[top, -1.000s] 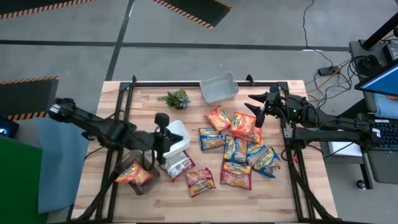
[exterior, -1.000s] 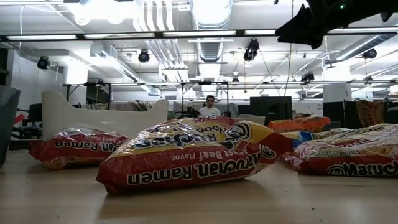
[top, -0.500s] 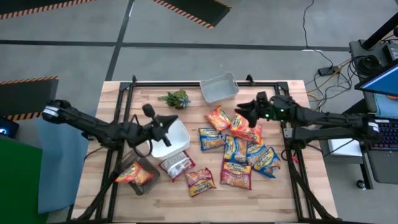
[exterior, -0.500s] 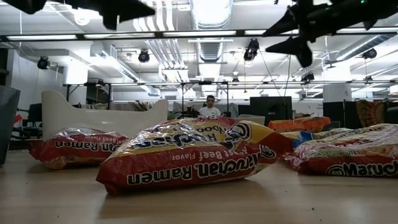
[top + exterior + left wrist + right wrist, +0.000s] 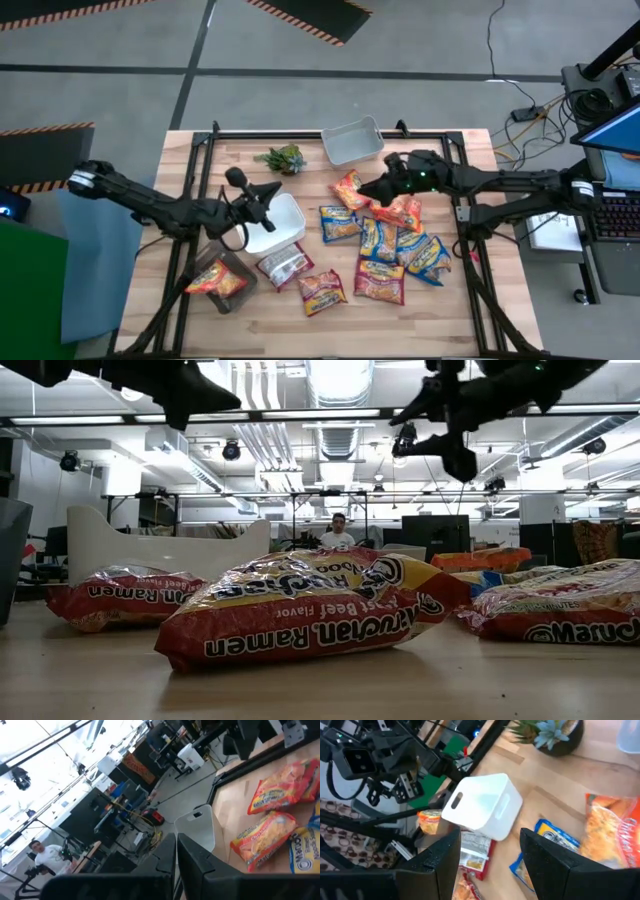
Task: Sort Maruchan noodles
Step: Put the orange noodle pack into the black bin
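Observation:
Several Maruchan packets lie flat on the table's middle and right: orange-red ones (image 5: 350, 188) (image 5: 397, 208), blue-yellow ones (image 5: 340, 222) (image 5: 425, 255) and dark red ones (image 5: 322, 290) (image 5: 380, 280). One orange-red packet (image 5: 218, 280) lies in a clear tub. My right gripper (image 5: 368, 190) is open and empty in the air over the orange-red packets; it also shows in its wrist view (image 5: 490, 837) and in the low view (image 5: 440, 430). My left gripper (image 5: 268, 191) is shut and empty above the white tub (image 5: 278, 226); its fingers show in its wrist view (image 5: 176, 842).
A grey tub (image 5: 352, 141) stands at the far edge, with a small green plant (image 5: 282, 158) to its left. A black frame rail (image 5: 300, 133) runs along the table's far edge and down both sides. Bare wood lies at the near edge (image 5: 300, 335).
My left gripper has gone toward the table's far edge and turned from pointing down to nearly level. My right gripper has gone toward the table's left, from beside the packets to over the orange-red ones, and a little down. The packets have stayed put.

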{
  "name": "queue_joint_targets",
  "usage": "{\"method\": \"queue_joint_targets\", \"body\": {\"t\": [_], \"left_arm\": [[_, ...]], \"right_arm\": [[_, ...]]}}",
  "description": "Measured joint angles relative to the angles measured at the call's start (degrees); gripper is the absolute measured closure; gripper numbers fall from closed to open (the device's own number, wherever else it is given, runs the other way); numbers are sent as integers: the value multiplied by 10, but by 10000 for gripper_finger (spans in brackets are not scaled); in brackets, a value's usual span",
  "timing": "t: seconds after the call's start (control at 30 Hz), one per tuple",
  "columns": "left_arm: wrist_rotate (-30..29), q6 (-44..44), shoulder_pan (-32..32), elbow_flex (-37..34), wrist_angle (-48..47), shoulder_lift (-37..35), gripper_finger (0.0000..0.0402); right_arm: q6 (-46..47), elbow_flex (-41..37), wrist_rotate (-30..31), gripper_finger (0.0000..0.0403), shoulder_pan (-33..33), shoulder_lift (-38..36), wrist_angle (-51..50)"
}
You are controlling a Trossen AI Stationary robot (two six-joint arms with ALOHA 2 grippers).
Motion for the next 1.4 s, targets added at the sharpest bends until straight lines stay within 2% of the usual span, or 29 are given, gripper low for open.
{"method": "queue_joint_targets", "body": {"t": [0.27,0.5,0.7,1.1,1.4], "left_arm": [[-25,0,0,0,-27,0,402],[-46,6,0,0,-27,0,402],[-46,5,0,0,-28,0,402],[-45,-15,-1,0,-29,0,402],[-45,-24,-2,0,-51,0,401]], "right_arm": [[-11,102,0,211,2,101,-100],[-42,205,1,211,2,196,-290],[-86,274,50,211,2,279,-387],[-138,348,74,211,2,406,-392],[-169,380,158,211,2,470,-395]]}}
